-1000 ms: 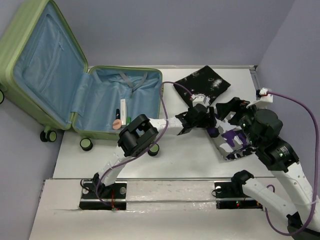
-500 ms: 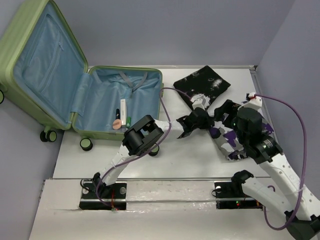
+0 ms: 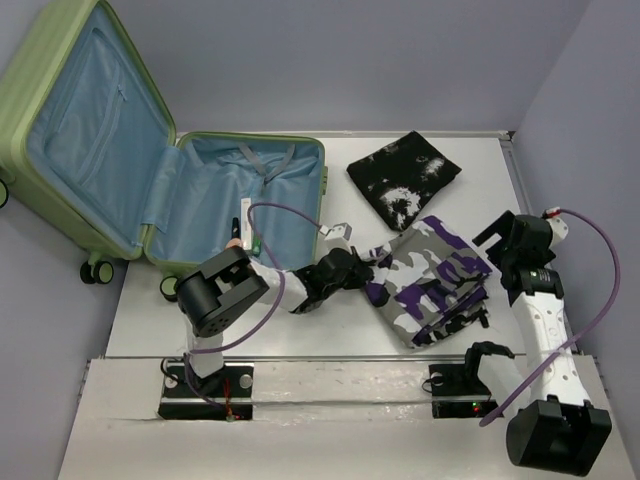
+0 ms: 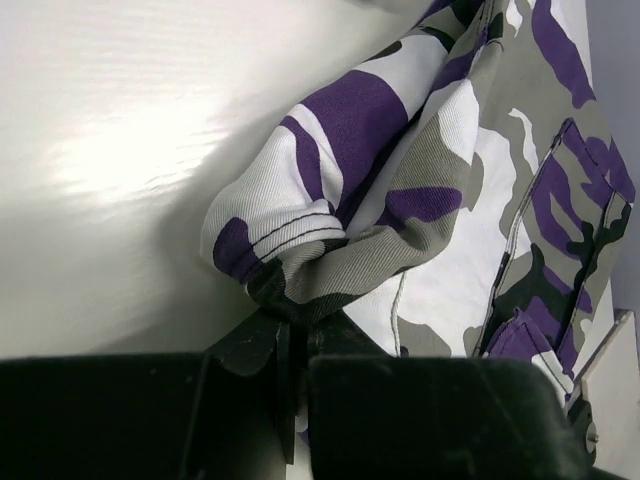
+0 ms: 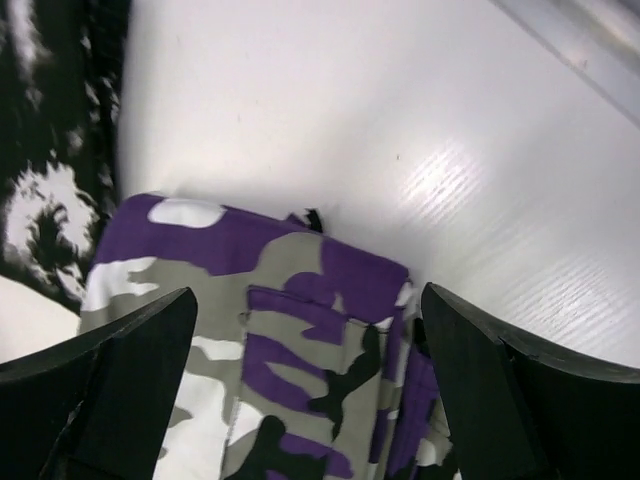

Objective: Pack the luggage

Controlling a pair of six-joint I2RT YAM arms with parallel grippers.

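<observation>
**Top external view.** The luggage (image 3: 85, 140), a light-green hard-shell suitcase, lies open at the far left corner of the table (image 3: 330, 335). Its lid leans up and back to the left, and its base lies flat with the blue lining exposed. A few small toiletry items (image 3: 243, 232) lie in the base near its front wall. To the right of the suitcase, a purple, grey and white camouflage garment (image 3: 430, 280) is spread on the table. A black-and-white printed garment (image 3: 405, 175) lies just beyond it.

**Left arm.** The left gripper (image 3: 366, 266) reaches rightward to the garment's left corner, close to the suitcase base. In the left wrist view the jaws (image 4: 290, 322) are pinched tight on a bunched fold of the camouflage cloth (image 4: 450, 170).

**Right arm.** The right gripper (image 3: 493, 248) stands at the garment's right edge. In the right wrist view its jaws (image 5: 308, 295) are spread wide above the camouflage cloth (image 5: 200, 250) and grasp nothing. The black-and-white garment (image 5: 50, 150) shows at the left.
</observation>
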